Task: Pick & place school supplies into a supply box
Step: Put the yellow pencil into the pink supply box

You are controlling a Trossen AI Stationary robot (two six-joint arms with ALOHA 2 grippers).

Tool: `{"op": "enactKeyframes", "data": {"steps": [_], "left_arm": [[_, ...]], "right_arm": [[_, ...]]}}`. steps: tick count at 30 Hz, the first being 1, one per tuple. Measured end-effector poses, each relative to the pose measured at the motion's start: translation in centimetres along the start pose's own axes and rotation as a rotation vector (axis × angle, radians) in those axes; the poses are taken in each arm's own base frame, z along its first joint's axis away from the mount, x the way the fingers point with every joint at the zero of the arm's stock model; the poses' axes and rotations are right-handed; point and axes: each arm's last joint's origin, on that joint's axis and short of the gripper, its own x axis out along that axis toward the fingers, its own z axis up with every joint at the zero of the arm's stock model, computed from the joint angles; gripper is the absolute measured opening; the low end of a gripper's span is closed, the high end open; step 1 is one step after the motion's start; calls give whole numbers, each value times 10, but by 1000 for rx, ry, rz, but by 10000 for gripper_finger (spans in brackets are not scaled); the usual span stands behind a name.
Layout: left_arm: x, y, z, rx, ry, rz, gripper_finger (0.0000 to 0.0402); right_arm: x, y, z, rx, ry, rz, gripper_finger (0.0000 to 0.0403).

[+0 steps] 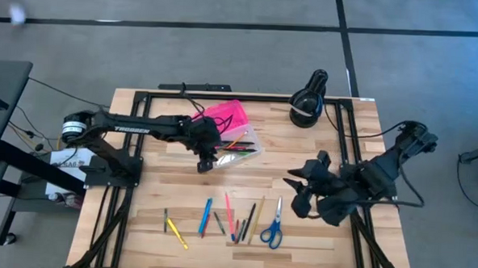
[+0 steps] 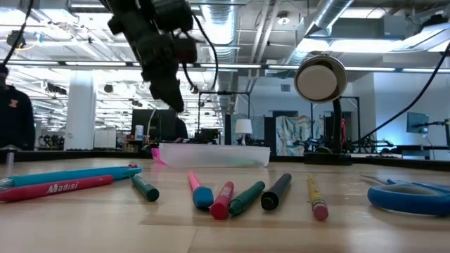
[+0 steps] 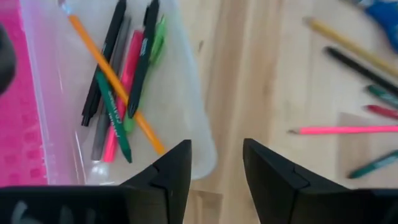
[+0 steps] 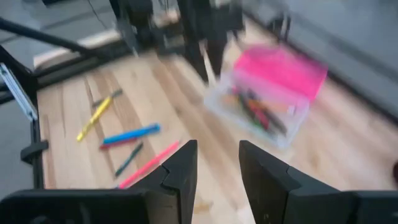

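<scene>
Hovering just past the near edge of the supply box (image 1: 237,132), the left gripper (image 1: 206,162) has its jaws apart and empty, pointing down over bare wood beside the clear base. The box lies open on the far middle of the tabletop (image 1: 147,199), its pink lid (image 1: 224,114) folded back toward the far side. Inside the clear base (image 3: 180,93) rest several pens and pencils: an orange pencil (image 3: 112,78) lying crosswise over two dark pens (image 3: 143,59), a green pen (image 3: 115,118) and a pink one (image 3: 121,93).

More school supplies lie in a loose row near the front edge: a yellow pencil (image 1: 175,235), a blue pen (image 1: 205,216), a pink pencil (image 1: 228,211), a wood-coloured pencil (image 1: 256,220) and the blue-handled scissors (image 1: 273,229) at the right end.

The right gripper (image 1: 295,185) moves above the right side of the tabletop, its jaws apart and holding nothing. A black round device (image 1: 307,101) stands at the far edge.
</scene>
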Motion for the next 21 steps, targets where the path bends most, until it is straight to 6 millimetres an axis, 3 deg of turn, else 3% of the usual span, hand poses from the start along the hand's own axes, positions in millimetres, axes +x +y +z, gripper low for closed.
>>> {"op": "enactKeyframes", "data": {"steps": [7, 12, 16, 21], "left_arm": [[-41, -26, 3, 37, -151, -14, 137], [-68, -39, 2, 74, -254, 35, 137], [-82, -43, -1, 76, -305, 68, 137], [-90, -46, -2, 66, -332, 74, 137]], "right_arm": [[23, 13, -11, 97, 103, -48, 111], [51, 27, -24, 48, 246, -69, 111], [74, 33, -32, 65, 382, -84, 111], [98, 32, -38, 244, 511, -166, 111]]}}
